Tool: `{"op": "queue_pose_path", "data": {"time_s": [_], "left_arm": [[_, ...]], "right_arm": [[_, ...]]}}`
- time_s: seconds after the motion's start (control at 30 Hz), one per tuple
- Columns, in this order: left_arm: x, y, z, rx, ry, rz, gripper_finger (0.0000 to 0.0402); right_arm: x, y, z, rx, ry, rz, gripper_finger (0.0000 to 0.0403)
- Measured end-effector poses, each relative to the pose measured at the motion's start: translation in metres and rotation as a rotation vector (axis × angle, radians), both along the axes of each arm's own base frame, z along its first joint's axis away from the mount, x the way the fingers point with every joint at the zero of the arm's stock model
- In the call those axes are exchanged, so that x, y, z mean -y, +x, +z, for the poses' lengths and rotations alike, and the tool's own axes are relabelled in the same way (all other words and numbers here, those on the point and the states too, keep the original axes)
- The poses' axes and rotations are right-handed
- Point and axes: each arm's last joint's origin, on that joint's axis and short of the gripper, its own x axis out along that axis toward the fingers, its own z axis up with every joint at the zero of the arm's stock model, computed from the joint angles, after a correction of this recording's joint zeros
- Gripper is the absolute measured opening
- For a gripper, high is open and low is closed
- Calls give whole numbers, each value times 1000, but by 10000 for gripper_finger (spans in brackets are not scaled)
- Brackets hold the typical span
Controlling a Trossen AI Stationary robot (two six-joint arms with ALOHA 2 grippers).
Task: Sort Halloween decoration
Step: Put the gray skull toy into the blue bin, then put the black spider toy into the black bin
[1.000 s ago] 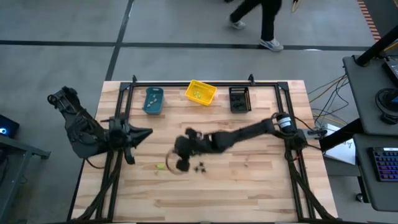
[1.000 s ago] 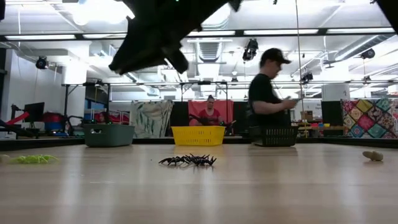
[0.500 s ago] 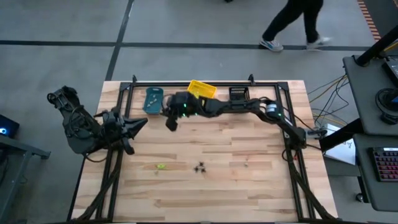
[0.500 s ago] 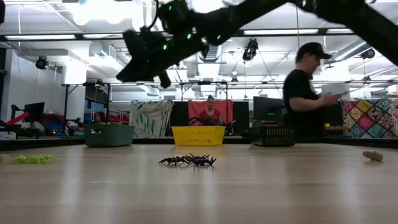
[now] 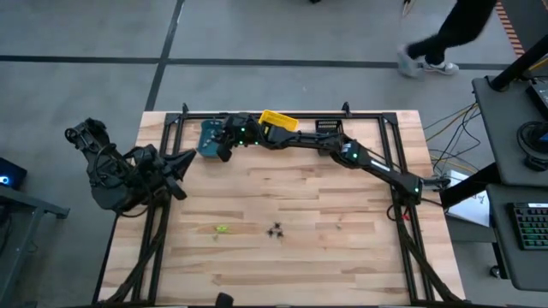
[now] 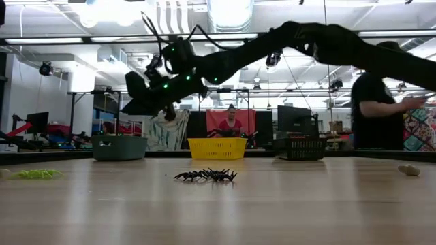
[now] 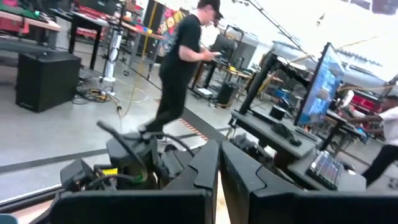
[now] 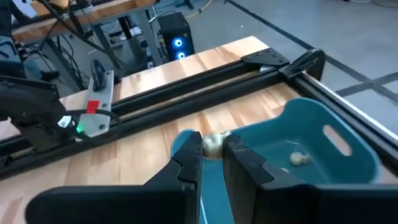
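We see the right gripper [image 8: 211, 155] above the teal bin [image 8: 348, 134] at the bench's far edge, fingers clamped on a small pale trinket [image 8: 212, 145]; its orientation we cannot tell. The left gripper [image 7: 219, 163] waits closed by the left edge.

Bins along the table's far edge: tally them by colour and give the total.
Teal bin: 1
Yellow bin: 1
Black bin: 1
Total: 3
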Motion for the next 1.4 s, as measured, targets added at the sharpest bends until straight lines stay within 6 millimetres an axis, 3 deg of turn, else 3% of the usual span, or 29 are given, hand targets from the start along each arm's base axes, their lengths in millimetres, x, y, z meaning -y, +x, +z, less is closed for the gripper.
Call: {"op": "queue_pose_path", "data": {"time_s": [0.3, 0.6, 0.8, 0.9, 1.07, 1.23, 1.4], "left_arm": [[-1, -1, 0, 3, 2, 28, 0], [-2, -2, 0, -1, 14, 61, 0], [-2, -2, 0, 1, 11, 59, 0], [-1, -1, 0, -2, 8, 31, 0], [3, 2, -2, -28, 16, -68, 0], [10, 8, -7, -68, 20, -216, 0], [20, 16, -17, -121, -14, -368, 0]], "right_arm": [[0, 4, -19, -5, 42, -14, 48], [-1, 3, -22, -32, 66, -18, 116], [-2, 1, -14, -46, 101, -19, 138], [-5, -8, 10, -88, 130, -24, 137], [-18, -40, 90, -148, 138, 23, 122], [-48, -83, 144, -322, 183, 55, 106], [-90, -134, 195, -457, 241, 80, 91]]}}
